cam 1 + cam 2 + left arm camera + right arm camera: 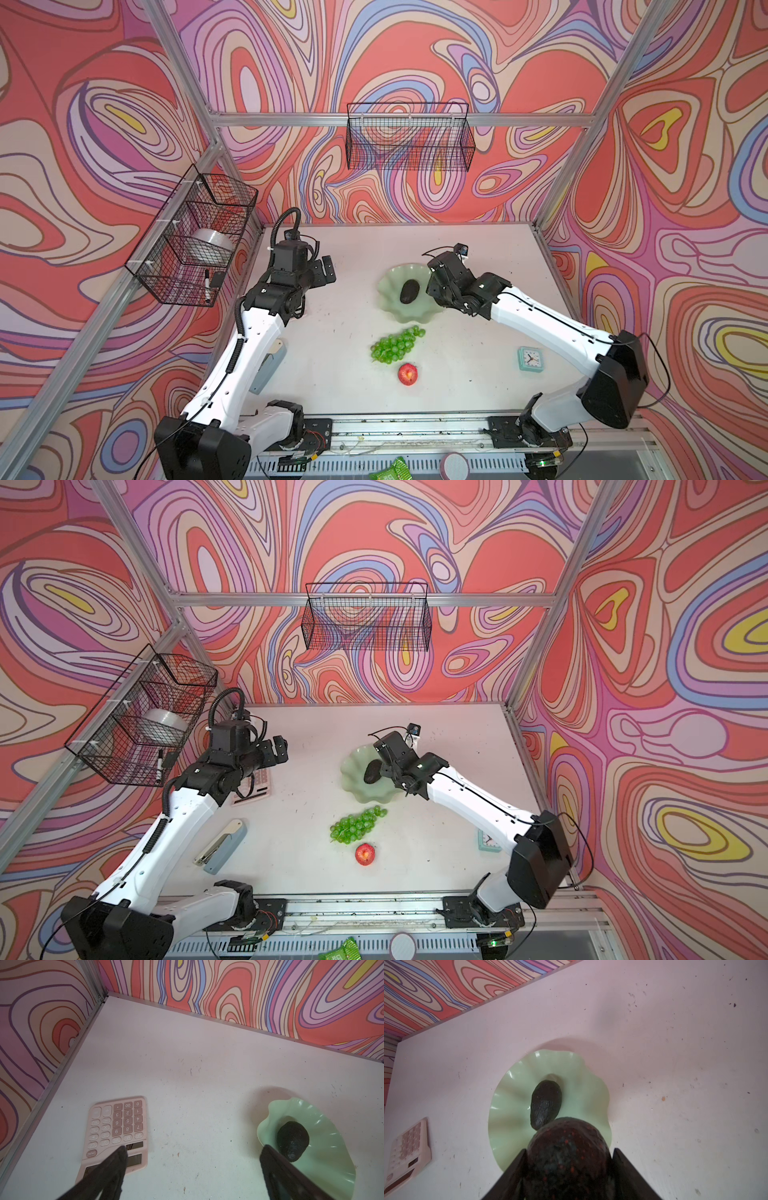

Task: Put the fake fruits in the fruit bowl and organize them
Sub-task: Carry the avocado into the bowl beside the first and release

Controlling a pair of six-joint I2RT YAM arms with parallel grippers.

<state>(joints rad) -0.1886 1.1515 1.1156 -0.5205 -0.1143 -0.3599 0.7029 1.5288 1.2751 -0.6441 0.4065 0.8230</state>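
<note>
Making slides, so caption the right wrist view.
Right gripper holds one avocado above the fruit bowl, where a second avocado already lies.

The held avocado (568, 1157) is blurred and cut off.

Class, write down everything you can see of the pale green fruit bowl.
The fruit bowl is a wide, shallow, pale mint-green dish with a wavy scalloped rim, glossy like plastic or glaze. It stands level on the white table. One dark avocado lies in its middle. The right gripper holds a second avocado over its rim; whether they touch cannot be told.
</note>
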